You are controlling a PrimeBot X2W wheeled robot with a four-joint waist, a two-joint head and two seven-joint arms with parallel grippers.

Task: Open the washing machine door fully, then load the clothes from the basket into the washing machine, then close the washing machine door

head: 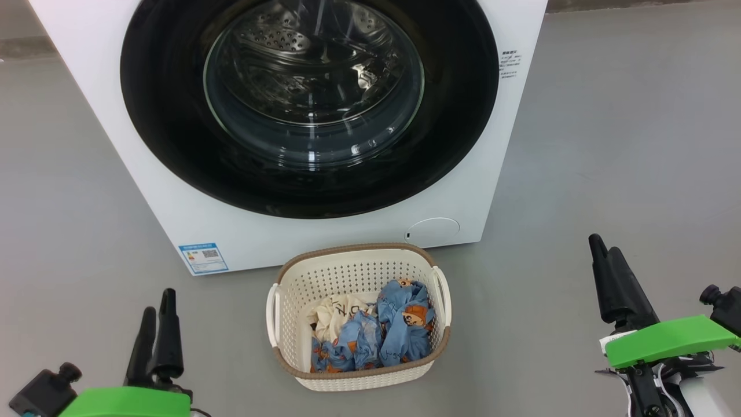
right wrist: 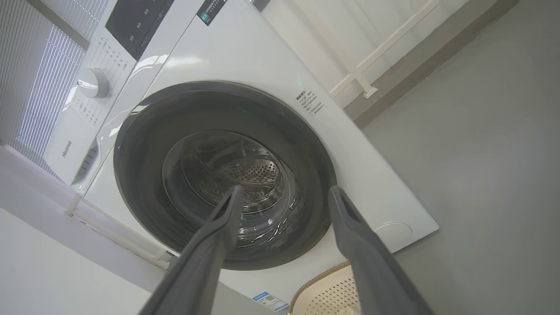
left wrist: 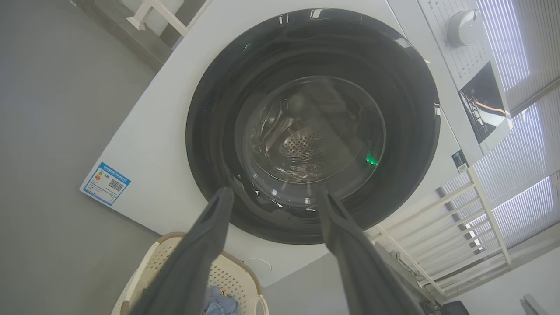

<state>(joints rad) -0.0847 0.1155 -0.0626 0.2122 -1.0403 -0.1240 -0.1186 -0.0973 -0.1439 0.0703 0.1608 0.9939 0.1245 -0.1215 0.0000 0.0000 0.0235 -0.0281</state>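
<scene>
Noted left pincer (head: 159,302) nearest, fingers spread wide, nothing between them. Noted right pincer (head: 605,246) likewise wide and empty, fingertips a little further forward. Both hovering over the floor (head: 608,145), touching nothing.

Found basket (head: 347,379) between the two pincers, well apart from each, standing on the floor. Clothes (head: 399,324) heaped inside: blue bear-print pieces toward the right pincer's side, one cream piece with black lettering toward the left pincer's side. None lifted out.

Beyond both sets of fingertips, just behind the basket: washing machine (head: 145,191), with blue label (head: 202,258) on the left pincer's side and round filter cap (head: 431,230) on the right pincer's side. Door (head: 173,116) lying flush in the front, shut; in both wrist views seen straight ahead past the fingertips, untouched. Through the glass, steel drum (head: 278,40), no clothes visible in it.

Judged progress: nothing done yet. Left to do: swing door fully open, move all clothes from basket into drum, shut door. First move probably a reach for the door's edge; no handle made out, so opening side cannot be told.
</scene>
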